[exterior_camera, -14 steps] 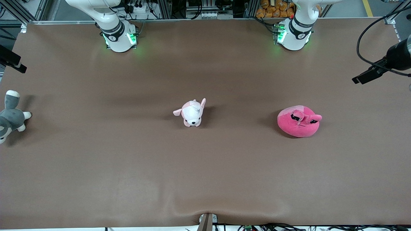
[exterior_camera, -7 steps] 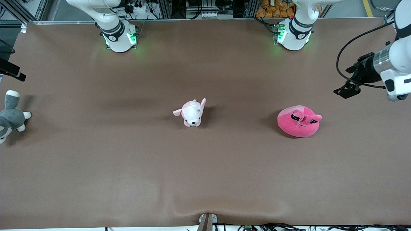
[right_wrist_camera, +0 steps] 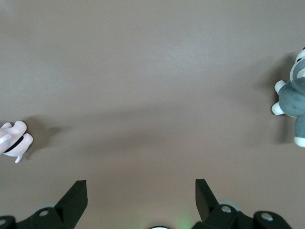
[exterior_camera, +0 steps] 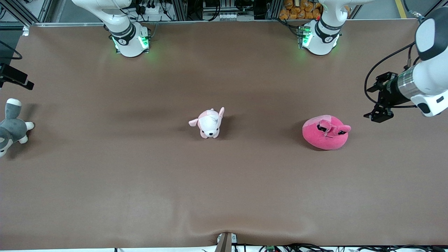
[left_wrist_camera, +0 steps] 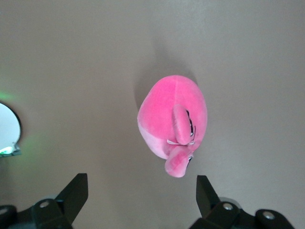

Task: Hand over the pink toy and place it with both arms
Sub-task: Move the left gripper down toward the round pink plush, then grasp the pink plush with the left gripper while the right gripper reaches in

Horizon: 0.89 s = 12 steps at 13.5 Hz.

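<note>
The pink toy (exterior_camera: pixel 326 133), a hot-pink rounded plush with two eye stalks, lies on the brown table toward the left arm's end. It also shows in the left wrist view (left_wrist_camera: pixel 174 119), just ahead of the fingertips. My left gripper (exterior_camera: pixel 377 116) is open and empty, in the air over the table beside the toy, toward the table's end. Its two fingers stand wide apart in the left wrist view (left_wrist_camera: pixel 142 191). My right gripper (exterior_camera: pixel 24 82) is open and empty at the right arm's end of the table, above the grey plush; it also shows in the right wrist view (right_wrist_camera: pixel 141 191).
A small pale pink-and-white puppy plush (exterior_camera: pixel 209 123) sits at the table's middle, also in the right wrist view (right_wrist_camera: pixel 14 138). A grey-and-white plush (exterior_camera: pixel 12 127) lies at the right arm's end, also in the right wrist view (right_wrist_camera: pixel 293 107). The brown table cover (exterior_camera: pixel 224 192) is wrinkled at the near edge.
The left arm has swung in from the table's end, and its gripper has come down closer to the pink toy. The right gripper has shifted slightly. The plushes have not moved.
</note>
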Motion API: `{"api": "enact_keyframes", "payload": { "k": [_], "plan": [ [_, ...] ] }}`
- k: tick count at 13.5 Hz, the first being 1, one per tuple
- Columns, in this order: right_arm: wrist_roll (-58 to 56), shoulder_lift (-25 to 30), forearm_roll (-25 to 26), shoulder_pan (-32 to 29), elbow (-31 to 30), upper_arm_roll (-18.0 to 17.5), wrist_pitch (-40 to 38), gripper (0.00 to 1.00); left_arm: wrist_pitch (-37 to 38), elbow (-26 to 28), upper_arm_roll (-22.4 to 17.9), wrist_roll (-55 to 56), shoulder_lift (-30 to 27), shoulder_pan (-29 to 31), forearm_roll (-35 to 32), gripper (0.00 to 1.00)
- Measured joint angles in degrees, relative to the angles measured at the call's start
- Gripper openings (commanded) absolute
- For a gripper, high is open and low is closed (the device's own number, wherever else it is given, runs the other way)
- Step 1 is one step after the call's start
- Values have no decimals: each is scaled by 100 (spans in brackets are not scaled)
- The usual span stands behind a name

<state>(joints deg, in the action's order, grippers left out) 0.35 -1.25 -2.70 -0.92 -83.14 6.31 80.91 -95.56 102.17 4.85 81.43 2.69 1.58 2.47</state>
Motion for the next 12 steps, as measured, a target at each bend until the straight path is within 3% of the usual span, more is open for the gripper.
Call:
{"api": "enact_keyframes", "payload": {
  "k": [6,12],
  "plan": [
    [1166,-15,-70,615,1,-22,15,100,-563,267,-10,416,467,185,244,100],
    [3144,-168,-1046,868,1,-34,13,100,-847,314,-10,648,1110,205,445,100]
  ]
}}
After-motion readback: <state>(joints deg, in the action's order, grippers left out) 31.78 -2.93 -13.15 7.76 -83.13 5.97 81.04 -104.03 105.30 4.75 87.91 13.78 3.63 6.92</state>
